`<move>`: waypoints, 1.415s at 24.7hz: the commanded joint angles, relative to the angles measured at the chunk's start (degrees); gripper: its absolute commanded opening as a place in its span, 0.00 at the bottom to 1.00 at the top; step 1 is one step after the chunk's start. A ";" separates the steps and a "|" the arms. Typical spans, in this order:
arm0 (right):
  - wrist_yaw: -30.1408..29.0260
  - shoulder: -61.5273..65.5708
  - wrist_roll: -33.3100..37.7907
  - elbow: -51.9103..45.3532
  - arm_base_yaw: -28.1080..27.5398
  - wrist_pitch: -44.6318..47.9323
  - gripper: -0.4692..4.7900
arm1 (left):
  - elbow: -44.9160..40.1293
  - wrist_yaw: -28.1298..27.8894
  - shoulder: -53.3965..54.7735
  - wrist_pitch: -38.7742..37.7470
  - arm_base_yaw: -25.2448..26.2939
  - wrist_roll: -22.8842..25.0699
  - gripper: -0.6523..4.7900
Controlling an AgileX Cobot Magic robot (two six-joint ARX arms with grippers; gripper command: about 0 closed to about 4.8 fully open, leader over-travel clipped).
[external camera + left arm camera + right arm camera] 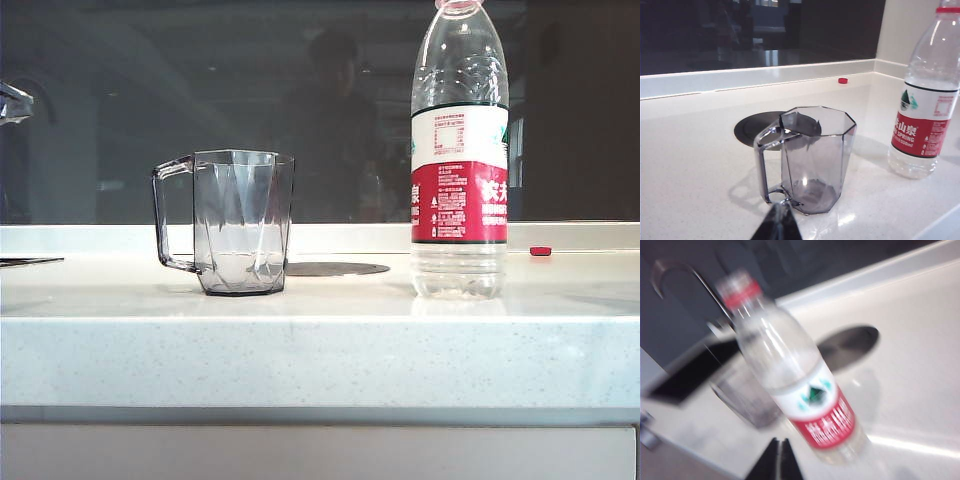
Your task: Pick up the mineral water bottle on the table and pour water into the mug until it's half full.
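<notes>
Exterior: bottle (459,150) stands at 3 o'clock of the mug (243,222), apart, on the table (320,350); left wrist: my left gripper (777,224) is closed, empty, near the mug (816,157); right wrist: right gripper (776,460) closed beside the bottle (790,370); thin plastic looks slippery and crushable, so I'd grab the labelled waist.

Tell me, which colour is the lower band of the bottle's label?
Red, below a white band on the mineral water bottle; exterior view shows it best.

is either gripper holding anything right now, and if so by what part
Nothing is held. The left gripper and right gripper are both shut on nothing; the mineral water bottle and mug stand free on the table.
</notes>
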 commanded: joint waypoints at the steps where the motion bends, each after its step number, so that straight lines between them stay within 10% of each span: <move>1: 10.12 4.46 -4.02 0.63 8.76 -1.62 0.48 | 0.13 0.20 0.04 0.76 0.09 -0.15 0.11; 6: 32.85 17.68 -6.97 0.61 26.82 7.93 1.00 | 0.13 0.20 0.02 0.74 0.09 -0.15 0.11; 10: 56.78 30.21 -8.57 0.61 39.12 18.58 1.00 | 0.13 0.22 0.02 0.74 0.09 -0.15 0.11; 22: 63.91 67.32 -8.76 0.61 39.60 57.33 1.00 | 0.13 0.20 0.02 0.72 0.09 -0.15 0.11; 35: 58.90 74.64 -8.79 0.61 34.45 68.37 1.00 | 0.13 0.20 0.02 0.74 0.09 -0.15 0.11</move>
